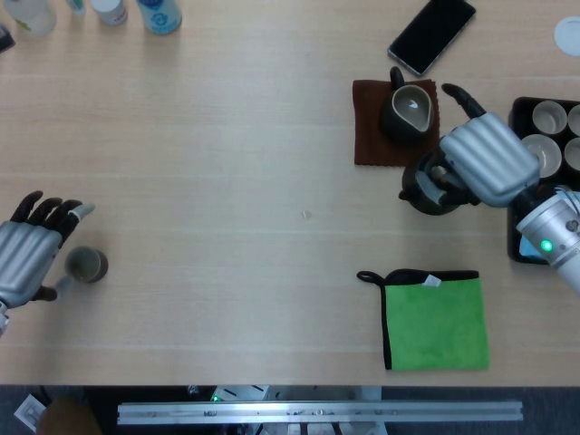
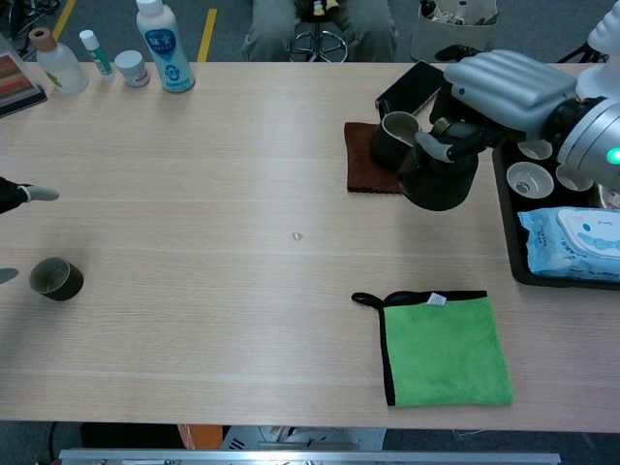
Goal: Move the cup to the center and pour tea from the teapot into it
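**Left hand at the cup, right hand on the teapot**

A small dark cup (image 1: 86, 265) stands upright near the left edge of the pale wooden counter (image 1: 227, 136), well apart from the rest of the tea things. The robot's left hand (image 1: 27, 249) sits just beside it on the cup's left, fingers spread and holding nothing; whether the thumb touches the cup cannot be told. In the chest view only the fingertips (image 2: 39, 194) of that hand show at the frame's edge, above the cup (image 2: 55, 279).

Far to the right, the right hand (image 1: 480, 163) is curled around the dark round teapot (image 1: 430, 192), gripping it from the right side; in the chest view the hand (image 2: 499, 92) covers the pot's top while the pot's body (image 2: 441, 179) shows beneath it. Just beside the teapot a dark pitcher (image 1: 408, 107) rests on a brown cloth (image 1: 372, 127).

Near the front edge lies a green cloth (image 1: 433, 322) with black trim. A black tray (image 2: 513, 242) at the right edge holds small pale cups (image 1: 548, 118) and a wipes packet (image 2: 572, 242). A phone (image 1: 432, 32) lies at the back, and bottles (image 2: 163, 44) stand at the far left corner.
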You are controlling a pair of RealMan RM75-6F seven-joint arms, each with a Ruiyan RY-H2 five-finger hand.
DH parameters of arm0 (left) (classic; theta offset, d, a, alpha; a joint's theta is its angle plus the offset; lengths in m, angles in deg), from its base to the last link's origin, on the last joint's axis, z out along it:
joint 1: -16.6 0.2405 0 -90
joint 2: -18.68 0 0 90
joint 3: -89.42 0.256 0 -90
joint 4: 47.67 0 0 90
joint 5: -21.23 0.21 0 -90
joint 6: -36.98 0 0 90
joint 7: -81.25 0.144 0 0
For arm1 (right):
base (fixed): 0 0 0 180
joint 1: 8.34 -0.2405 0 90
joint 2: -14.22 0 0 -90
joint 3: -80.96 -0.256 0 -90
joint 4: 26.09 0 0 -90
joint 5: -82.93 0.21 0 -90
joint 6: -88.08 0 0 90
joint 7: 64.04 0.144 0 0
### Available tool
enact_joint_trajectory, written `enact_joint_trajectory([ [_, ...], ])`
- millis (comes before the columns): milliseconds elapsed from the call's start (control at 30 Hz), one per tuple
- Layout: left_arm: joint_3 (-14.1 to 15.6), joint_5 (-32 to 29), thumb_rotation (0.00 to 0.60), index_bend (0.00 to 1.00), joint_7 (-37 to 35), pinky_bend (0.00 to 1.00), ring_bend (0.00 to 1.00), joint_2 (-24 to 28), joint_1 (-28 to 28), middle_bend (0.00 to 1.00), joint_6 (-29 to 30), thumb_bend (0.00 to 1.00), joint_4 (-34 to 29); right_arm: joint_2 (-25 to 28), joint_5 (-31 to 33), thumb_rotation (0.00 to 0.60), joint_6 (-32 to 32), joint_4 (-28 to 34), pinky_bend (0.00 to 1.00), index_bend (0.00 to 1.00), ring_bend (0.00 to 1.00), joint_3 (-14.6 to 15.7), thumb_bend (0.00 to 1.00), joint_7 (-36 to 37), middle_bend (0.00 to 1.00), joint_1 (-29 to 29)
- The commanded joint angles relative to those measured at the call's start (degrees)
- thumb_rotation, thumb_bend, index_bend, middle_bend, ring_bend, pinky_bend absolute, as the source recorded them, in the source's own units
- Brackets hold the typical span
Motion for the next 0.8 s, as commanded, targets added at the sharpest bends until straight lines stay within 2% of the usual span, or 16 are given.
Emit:
enact_joint_trajectory([
  [33, 0.0, -2.4, 0.600, 0.07, 2.5, 0.03, 0.09, -1.0, -0.7, 0.11, -1.5, 0.25, 0.1, 0.1, -0.2, 0.403, -0.3, 0.0, 0.02, 1.00, 0.88, 0.1, 0.46, 0.5, 0.96, 0.1],
  [367, 0.6, -4.8, 0.600, 0.19, 4.6, 0.03, 0.10, -6.1, -0.2, 0.11, -1.4, 0.25, 5.1, 0.3, -0.8, 0.403, -0.8, -0.1, 0.02, 1.00, 0.88, 0.3, 0.44, 1.2, 0.96, 0.3],
  [800, 1.0, -8.2, 0.600, 0.19, 4.5, 0.03, 0.10, -9.6, -0.3, 0.11, -3.1, 0.25, 9.2, 0.6, -0.9, 0.406, -1.8, -0.1, 0.02, 1.00, 0.88, 0.3, 0.44, 1.9, 0.96, 0.3],
])
